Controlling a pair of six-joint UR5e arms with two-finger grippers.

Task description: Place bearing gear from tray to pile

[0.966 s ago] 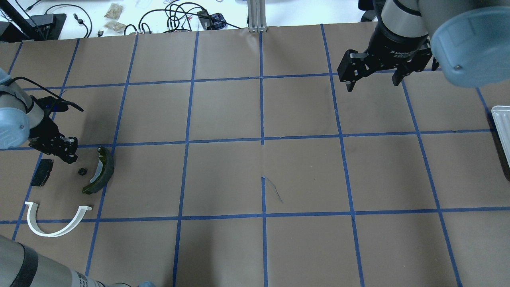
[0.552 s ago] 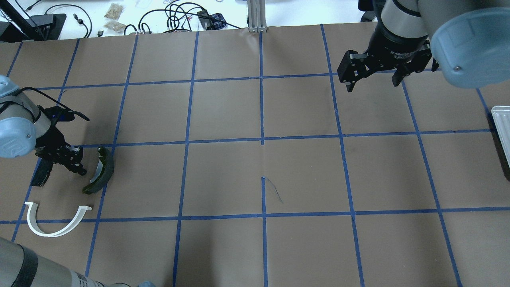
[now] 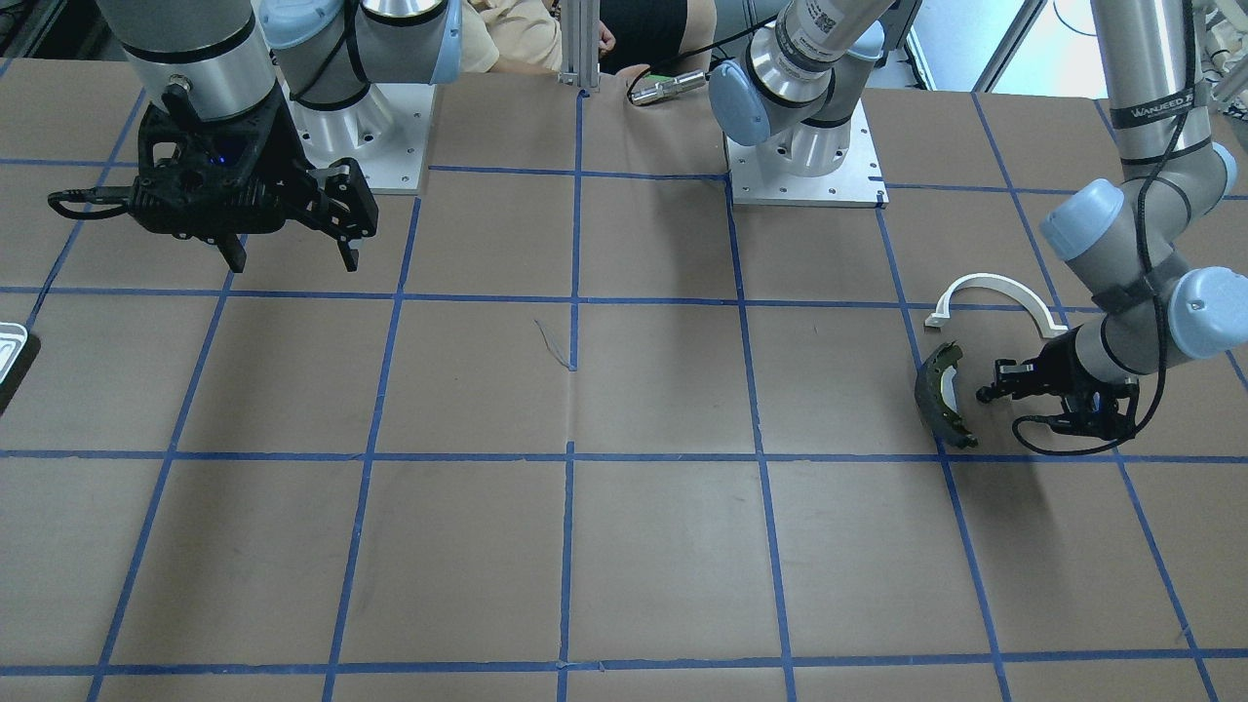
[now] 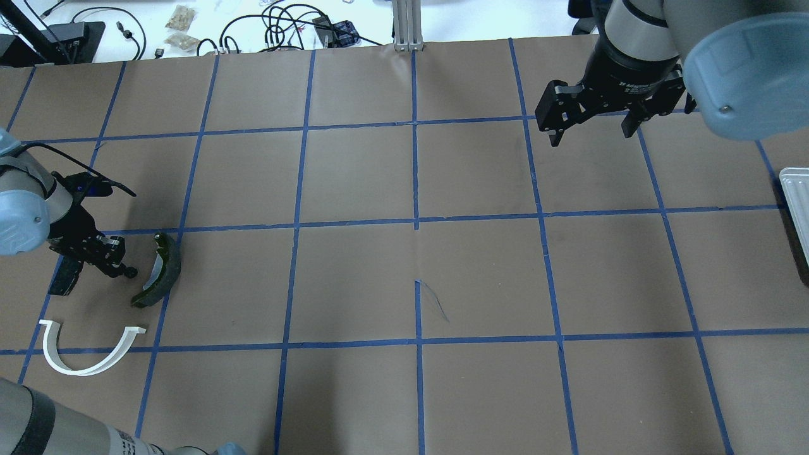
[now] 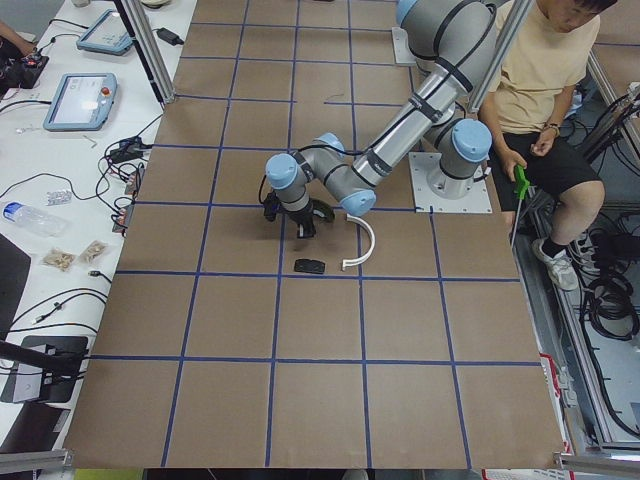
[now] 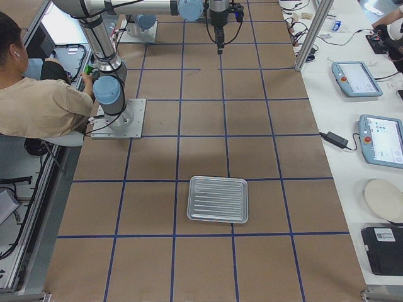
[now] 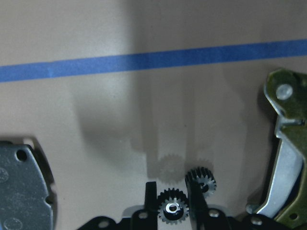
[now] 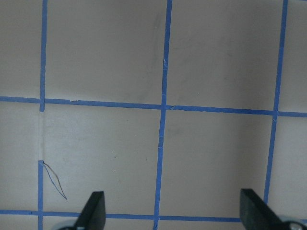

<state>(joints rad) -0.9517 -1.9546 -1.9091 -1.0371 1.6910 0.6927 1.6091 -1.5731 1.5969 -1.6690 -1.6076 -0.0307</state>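
— Left gripper [image 7: 172,191]?
— Pinched shut on the gear [image 7: 171,211], teeth showing between the two fingers. Second toothed bit [image 7: 202,181] just behind one finger; joined to it or not, cannot tell.
— Resting on the table [image 4: 354,278] or lifted?
— Cannot tell. Down low, just beside the brake shoe [image 4: 163,268], near the black pad [image 5: 309,266], white arc [image 3: 987,281] a little further off.
— Right gripper [image 4: 592,129]?
— Fingers wide apart, raised above bare paper on the robot's right half.
— Tray [image 6: 217,199]?
— At the table's other end, well apart from the gear.
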